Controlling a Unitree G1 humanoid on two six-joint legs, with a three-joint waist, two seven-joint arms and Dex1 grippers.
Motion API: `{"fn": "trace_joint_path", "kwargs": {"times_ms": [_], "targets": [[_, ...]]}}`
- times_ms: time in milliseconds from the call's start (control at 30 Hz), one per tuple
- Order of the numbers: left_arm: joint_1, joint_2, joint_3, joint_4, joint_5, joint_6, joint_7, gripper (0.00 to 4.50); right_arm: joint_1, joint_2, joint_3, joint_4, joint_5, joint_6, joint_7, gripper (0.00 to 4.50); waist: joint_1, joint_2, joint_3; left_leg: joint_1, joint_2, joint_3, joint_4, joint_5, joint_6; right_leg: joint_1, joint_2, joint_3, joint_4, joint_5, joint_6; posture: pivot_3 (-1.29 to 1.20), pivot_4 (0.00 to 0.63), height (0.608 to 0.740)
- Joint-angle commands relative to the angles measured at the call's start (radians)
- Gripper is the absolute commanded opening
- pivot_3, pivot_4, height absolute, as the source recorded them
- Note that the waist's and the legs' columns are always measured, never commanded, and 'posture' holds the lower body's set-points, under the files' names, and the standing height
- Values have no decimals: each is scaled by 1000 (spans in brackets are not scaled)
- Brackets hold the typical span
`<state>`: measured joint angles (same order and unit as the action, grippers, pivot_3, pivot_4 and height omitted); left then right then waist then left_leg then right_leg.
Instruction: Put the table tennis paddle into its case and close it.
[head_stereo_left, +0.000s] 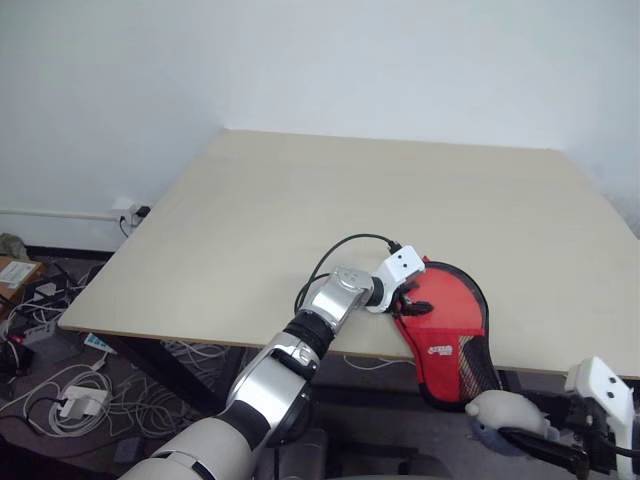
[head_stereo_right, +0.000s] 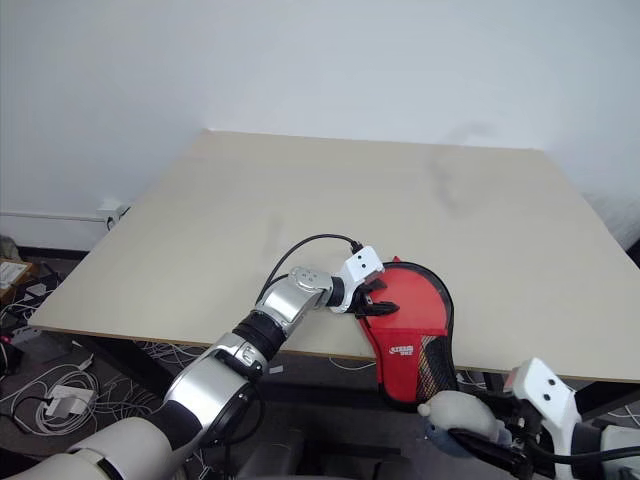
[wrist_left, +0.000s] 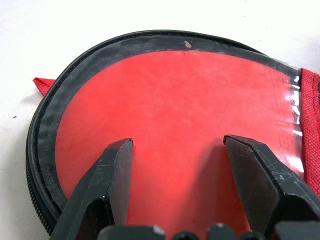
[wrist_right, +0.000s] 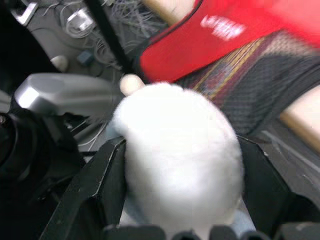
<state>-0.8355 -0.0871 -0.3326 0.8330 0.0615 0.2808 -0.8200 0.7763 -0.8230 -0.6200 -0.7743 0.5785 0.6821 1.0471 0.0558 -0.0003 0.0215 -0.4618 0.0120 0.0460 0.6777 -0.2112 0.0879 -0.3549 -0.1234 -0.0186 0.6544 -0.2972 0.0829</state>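
Head views: a red paddle-shaped case (head_stereo_left: 440, 320) lies at the near edge of a pale table (head_stereo_left: 380, 200), its handle end hanging over the edge. The left gripper (head_stereo_left: 408, 296) rests on the case's round part. The right gripper (head_stereo_left: 545, 440) sits low, below the table edge, just beside the case's handle end, with a white fluffy object (head_stereo_left: 500, 412) in it.

Left wrist view: two black fingers (wrist_left: 107, 175) stand apart over the clear half of the case, the paddle (wrist_left: 175, 125) showing red beneath the plastic.

Right wrist view: the right fingers (wrist_right: 100, 185) flank the white fluffy object, touching both sides; the case hangs just beyond.
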Motion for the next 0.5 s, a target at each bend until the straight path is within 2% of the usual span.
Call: {"fn": "trace_joint_path", "kwargs": {"times_ms": [33,233,500], "targets": [[-8,11,2,37,12,8,3,3060,-38,-5,-90,-15,76,31,-5,3127,0,0,0,0,0,0,0,0,0,0,0,0,0,0,0,0,0,715],[-13,22,16,29,-2,10,-13,3060,-182,-4,-131,-20,219,127,-109,3127,-1,0,0,0,1,0,0,0,0,0,0,0,0,0,0,0,0,715],[-21,67,54,1,-29,33,-39,3060,-368,37,-71,-8,359,182,-302,3127,-2,2,-1,0,1,0,0,0,0,-1,0,1,0,0,0,0,0,715]]}}
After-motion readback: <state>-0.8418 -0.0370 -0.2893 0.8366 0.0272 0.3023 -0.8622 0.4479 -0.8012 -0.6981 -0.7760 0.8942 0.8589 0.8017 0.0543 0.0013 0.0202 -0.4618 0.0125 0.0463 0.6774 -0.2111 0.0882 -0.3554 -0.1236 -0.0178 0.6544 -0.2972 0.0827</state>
